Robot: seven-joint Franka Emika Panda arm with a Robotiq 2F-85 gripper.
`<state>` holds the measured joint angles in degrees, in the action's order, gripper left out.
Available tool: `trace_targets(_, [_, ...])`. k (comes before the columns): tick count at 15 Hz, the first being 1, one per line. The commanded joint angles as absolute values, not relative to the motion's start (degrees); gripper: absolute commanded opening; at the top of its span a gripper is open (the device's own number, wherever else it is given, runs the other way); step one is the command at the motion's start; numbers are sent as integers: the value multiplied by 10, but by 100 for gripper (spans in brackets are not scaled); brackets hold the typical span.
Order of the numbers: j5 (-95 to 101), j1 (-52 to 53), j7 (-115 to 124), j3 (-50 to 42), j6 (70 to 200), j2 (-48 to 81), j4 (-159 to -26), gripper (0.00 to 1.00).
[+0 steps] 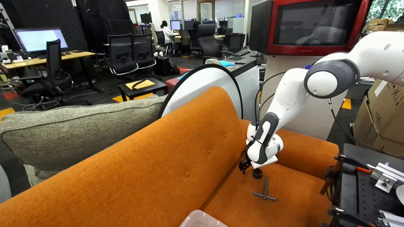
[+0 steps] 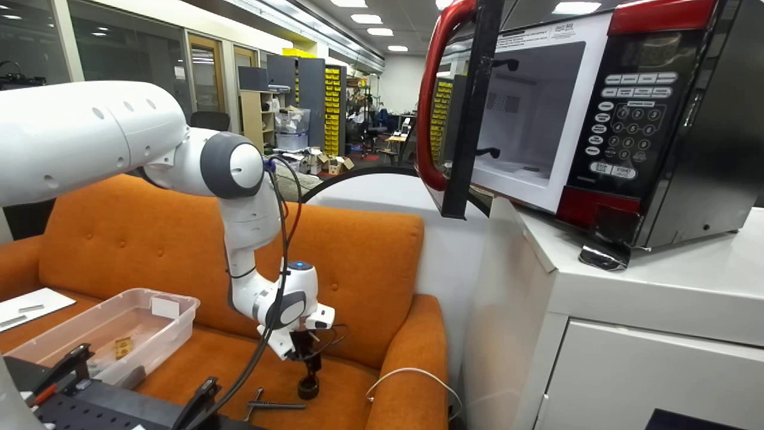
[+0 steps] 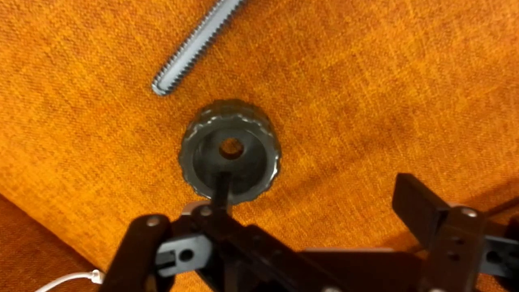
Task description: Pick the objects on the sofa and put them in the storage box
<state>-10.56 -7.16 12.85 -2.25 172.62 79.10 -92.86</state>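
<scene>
dark floor (image 1: 105, 96); black chairs (image 1: 121, 52), wooden desk (image 1: 80, 55); glass partitions (image 2: 128, 54), white far wall (image 2: 407, 80); ceiling panels (image 2: 382, 31) lit

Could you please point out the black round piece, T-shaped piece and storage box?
Black round piece (image 3: 252, 155), wrist view: its recessed face.
T-shaped piece (image 1: 265, 189), in an exterior view: its stem.
Storage box (image 2: 169, 343), in an exterior view: its side wall.

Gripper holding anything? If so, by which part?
Nothing held: the gripper stands open. One finger overlaps the black ridged knob in the wrist view; whether it touches can't be told.
</scene>
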Motion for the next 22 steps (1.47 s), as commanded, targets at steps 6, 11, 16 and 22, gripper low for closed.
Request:
trace_targets(6, [-117,-73,138,-26,1680,849,-856,100])
trace_targets(11, [-116,-76,136,-21,1686,842,-851,64])
trace_targets(16, [-116,-82,134,-20,1680,842,-850,28])
trace_targets(22, [-110,-98,133,-15,1690,832,-864,1])
